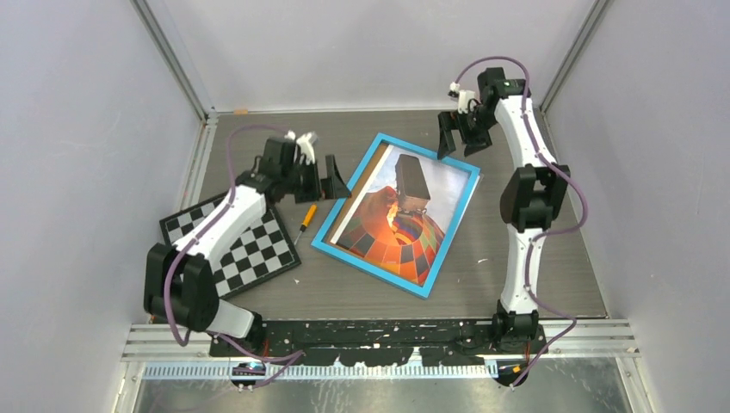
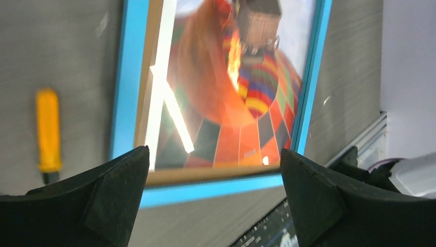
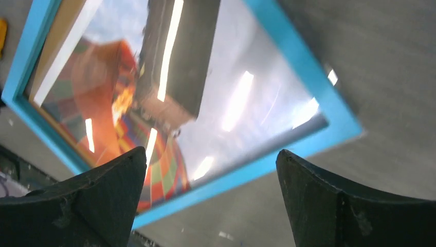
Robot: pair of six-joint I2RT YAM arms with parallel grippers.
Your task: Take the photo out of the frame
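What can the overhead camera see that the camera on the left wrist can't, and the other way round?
Only the overhead view shows the chequered board, the right claw near the frame's far edge, and both arms whole. Only the left wrist view shows the white light streaks reflected across the picture. Both show the blue frame, the balloon photo inside it, the yellow-handled screwdriver beside it, the open left claw and the grey table.
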